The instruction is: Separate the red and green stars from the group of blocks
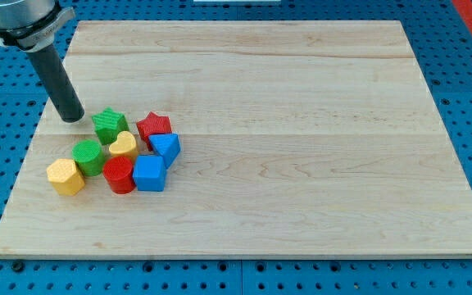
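Note:
A tight group of blocks sits at the view's lower left of the wooden board (301, 123). The green star (109, 124) is at the group's top left. The red star (154, 126) is to its right. A yellow heart (123, 144) lies between and just below them. My tip (72, 117) rests on the board just left of the green star, a small gap apart from it. The rod rises from the tip to the view's upper left.
Below the stars are a green cylinder (88, 156), a yellow hexagonal block (65, 176), a red cylinder (119, 174), a blue cube (149, 173) and a blue triangular block (165, 148). The board's left edge (31, 147) is close to the group.

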Robot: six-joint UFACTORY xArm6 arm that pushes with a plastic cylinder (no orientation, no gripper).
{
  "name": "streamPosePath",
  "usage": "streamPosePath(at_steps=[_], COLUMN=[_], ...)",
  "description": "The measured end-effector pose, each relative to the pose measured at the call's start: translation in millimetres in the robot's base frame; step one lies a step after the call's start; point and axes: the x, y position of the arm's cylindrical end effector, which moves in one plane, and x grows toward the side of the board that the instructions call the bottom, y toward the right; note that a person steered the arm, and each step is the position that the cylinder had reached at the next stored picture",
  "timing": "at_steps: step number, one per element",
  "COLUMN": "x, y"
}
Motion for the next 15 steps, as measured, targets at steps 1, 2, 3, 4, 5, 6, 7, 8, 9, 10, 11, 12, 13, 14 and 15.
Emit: streamPosePath(at_steps=[1,2,3,4,5,6,7,8,9,10,11,12,13,14,15], x=[-9.9,-12.2,-14.5,-28.8,-74.5,-36.3,28.6,34.4,47.4,47.4,35.1,-8.7,-64.9,-87.4,-44.7], y=[0.0,0.0,0.0,29.8,110.2,187.7,183.8,179.4,161.5,153.8,150.7,125.1,128.4,51.8,-13.2])
